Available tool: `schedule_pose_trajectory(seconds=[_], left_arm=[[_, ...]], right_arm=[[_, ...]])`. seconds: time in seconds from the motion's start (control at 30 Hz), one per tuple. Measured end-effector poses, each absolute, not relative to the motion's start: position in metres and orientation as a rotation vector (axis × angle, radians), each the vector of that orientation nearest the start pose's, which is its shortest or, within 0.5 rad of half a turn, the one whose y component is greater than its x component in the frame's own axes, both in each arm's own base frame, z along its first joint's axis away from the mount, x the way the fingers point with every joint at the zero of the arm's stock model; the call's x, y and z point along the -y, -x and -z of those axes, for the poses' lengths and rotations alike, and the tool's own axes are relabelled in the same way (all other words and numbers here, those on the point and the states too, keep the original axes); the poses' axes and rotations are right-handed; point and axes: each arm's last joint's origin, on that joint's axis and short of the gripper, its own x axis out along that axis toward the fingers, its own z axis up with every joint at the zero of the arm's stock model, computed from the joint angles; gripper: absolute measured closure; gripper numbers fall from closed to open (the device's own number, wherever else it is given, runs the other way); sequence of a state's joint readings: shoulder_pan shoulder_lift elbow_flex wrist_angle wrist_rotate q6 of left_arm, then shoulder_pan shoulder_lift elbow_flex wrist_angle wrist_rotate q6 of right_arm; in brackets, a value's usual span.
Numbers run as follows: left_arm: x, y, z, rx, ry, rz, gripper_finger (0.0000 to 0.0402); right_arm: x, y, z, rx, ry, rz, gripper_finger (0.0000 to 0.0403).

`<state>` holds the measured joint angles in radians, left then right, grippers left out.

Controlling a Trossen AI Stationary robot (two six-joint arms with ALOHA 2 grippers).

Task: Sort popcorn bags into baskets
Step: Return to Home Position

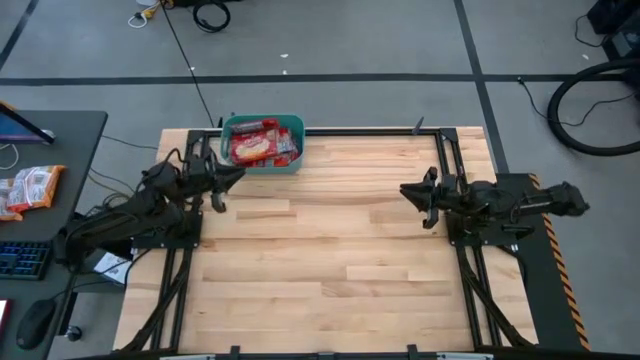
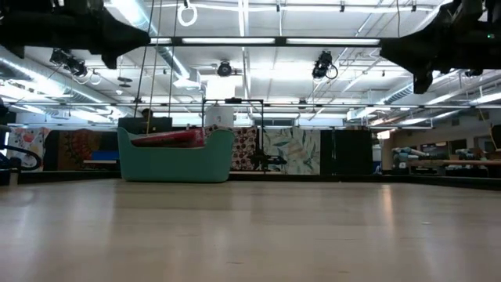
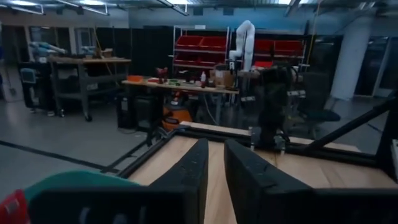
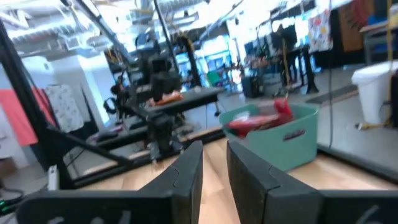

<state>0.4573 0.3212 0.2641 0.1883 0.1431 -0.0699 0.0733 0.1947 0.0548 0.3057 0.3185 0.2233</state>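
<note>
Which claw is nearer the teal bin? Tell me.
The left claw: it hovers right beside the teal bin, while the right claw hangs far across the table.

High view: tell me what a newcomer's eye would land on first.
The teal bin at the table's far edge, left of centre, heaped with red popcorn bags, draws the eye first. Around it spreads the pale wooden table, flanked by two dark arms. The left claw sits close beside the bin and the right claw at the opposite side, both holding nothing.
</note>
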Motion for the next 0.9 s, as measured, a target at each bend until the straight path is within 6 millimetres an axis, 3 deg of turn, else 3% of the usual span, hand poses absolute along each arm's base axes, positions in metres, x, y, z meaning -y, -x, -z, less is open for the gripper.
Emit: schedule_pose_trajectory(seconds=[0.5, 0.9], left_arm=[[-0.031, -0.083, -0.211, 0.239, 0.064, -0.276, 0.0376], [-0.026, -0.093, -0.181, 0.154, -0.034, -0.313, 0.0391]], right_arm=[[0.006, -0.093, -0.196, 0.229, -0.236, 0.280, 0.0324], [0.011, -0.095, -0.182, 0.231, -0.301, 0.447, 0.0324]])
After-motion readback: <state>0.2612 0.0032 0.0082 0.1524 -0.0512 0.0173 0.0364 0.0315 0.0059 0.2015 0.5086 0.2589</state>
